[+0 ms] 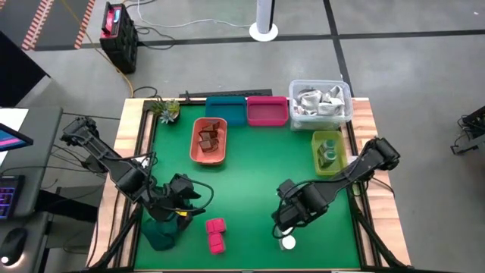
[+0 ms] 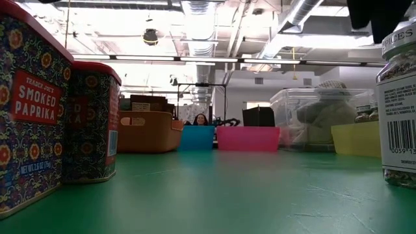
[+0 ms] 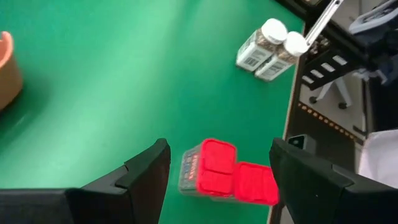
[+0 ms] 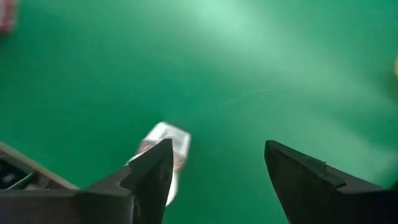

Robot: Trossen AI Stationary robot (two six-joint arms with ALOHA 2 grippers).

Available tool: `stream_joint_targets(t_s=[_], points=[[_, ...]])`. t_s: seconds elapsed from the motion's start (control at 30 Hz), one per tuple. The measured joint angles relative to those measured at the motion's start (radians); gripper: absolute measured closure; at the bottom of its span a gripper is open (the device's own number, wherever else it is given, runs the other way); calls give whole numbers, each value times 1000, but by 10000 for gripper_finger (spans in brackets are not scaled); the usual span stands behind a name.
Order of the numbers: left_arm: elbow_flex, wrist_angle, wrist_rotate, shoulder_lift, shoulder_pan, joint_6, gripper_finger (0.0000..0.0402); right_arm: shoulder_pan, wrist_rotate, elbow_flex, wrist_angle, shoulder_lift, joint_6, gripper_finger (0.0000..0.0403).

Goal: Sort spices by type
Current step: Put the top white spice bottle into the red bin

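Note:
Two magenta paprika boxes [image 1: 216, 235] stand side by side near the table's front edge; their red tops [image 3: 227, 174] show between and beyond my left gripper's [image 3: 217, 146] open fingers, which hover above and to their left. Two white-topped jars [image 3: 270, 42] stand upright by the front edge. My right gripper [image 4: 217, 146] hangs open above the jars [image 1: 288, 243], pointing down; one jar [image 4: 165, 149] shows just off one fingertip. Reddish-brown pieces [image 1: 210, 139] lie in an orange bin [image 1: 198, 154]. Greenish jars [image 1: 328, 152] sit in a yellow-green bin [image 1: 317, 163].
At the far edge stand a teal bin [image 1: 225, 108], a pink bin [image 1: 267, 111] and a clear container [image 1: 345, 106] of shiny packets. A small plant [image 1: 167, 108] is at the far left corner. A dark green cloth [image 1: 161, 233] lies under the left arm.

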Motion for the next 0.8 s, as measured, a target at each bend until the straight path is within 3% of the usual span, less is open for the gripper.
stream_joint_targets(t_s=[0.37, 0.47, 0.6, 0.7, 0.8], points=[[0, -27, -39, -2, -1, 54, 139, 8, -44, 0, 50, -3, 3, 8], [0, -9, -142, -2, -10, 67, 139, 8, -11, 0, 58, -3, 32, 14], [0, 70, -270, -2, -56, 203, 139, 22, 41, 11, 62, -2, 45, 20], [0, 105, -274, 0, -73, 262, 139, 25, 63, 11, 49, 1, 62, 20], [0, 100, -210, -3, -61, 240, 139, 37, 153, 11, 62, 1, 62, 21]])
